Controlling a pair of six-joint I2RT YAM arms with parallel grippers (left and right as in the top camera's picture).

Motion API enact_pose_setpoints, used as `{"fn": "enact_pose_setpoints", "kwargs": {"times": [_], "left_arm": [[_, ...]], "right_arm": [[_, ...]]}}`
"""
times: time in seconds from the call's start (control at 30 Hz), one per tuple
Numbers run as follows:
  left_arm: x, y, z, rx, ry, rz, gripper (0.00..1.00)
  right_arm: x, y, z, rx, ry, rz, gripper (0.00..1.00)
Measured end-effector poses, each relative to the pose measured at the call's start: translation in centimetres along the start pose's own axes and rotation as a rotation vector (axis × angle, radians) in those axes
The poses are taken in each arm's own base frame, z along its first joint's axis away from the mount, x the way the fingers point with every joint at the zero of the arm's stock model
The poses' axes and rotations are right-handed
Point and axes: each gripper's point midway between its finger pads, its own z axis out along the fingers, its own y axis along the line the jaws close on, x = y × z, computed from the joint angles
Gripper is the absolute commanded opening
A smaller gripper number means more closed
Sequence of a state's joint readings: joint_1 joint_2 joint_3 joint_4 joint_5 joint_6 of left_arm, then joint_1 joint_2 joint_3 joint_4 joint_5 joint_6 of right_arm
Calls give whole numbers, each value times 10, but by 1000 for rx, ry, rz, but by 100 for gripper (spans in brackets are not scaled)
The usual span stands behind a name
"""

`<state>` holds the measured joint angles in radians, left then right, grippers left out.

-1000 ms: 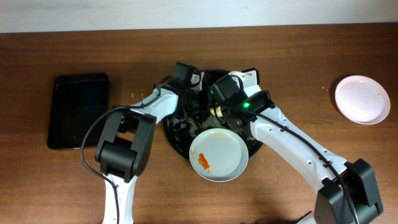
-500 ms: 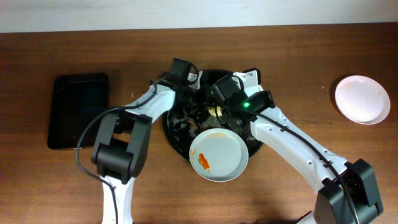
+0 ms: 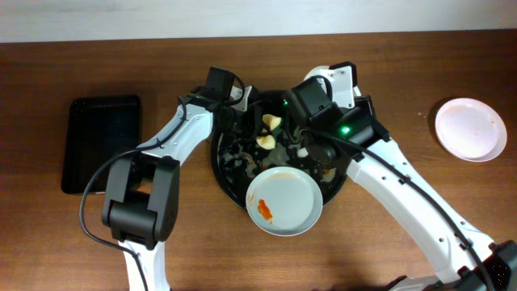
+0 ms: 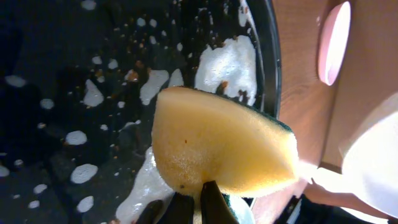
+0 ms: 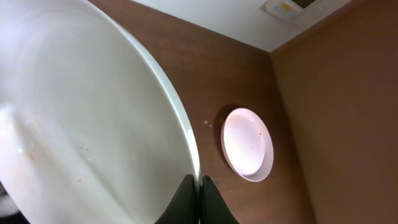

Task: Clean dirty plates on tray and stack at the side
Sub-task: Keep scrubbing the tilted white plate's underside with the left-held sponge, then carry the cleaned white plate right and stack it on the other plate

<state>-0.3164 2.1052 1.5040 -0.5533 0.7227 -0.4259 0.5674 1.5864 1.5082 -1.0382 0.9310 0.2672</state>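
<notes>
Black rectangular tray (image 3: pixel 103 144) sits left, pale plate (image 3: pixel 470 129) right.

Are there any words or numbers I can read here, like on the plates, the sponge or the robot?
None: no words, numbers or logos can be read on the plates, the sponge, the round tray or the robot arms. The green light on the right arm is only a lamp, not a sign.

Two arms – left arm (image 3: pixel 182 133), right arm (image 3: pixel 404 190) – with white shells between black joints. Black cable (image 3: pixel 81 214) loops alongside; green light (image 3: pixel 346 129) near the right wrist. Fingers (image 4: pixel 213 202) dark.
</notes>
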Motion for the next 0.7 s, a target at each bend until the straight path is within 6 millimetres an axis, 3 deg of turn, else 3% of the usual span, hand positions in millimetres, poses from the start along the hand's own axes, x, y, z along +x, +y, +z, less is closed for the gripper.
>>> {"fn": "enact_pose_setpoints", "kwargs": {"times": [0.33,0.47,0.7], "left_arm": [[0,2,-1,-16,-5,21,0],[0,2,-1,-17,-3,23,0],[0,2,-1,-17,-3,27,0]], "right_arm": [[4,1,4,-23,23,-6,4],[17,0,25,-122,121,56,4],[49,-30,74,-282,328,275,4]]}}
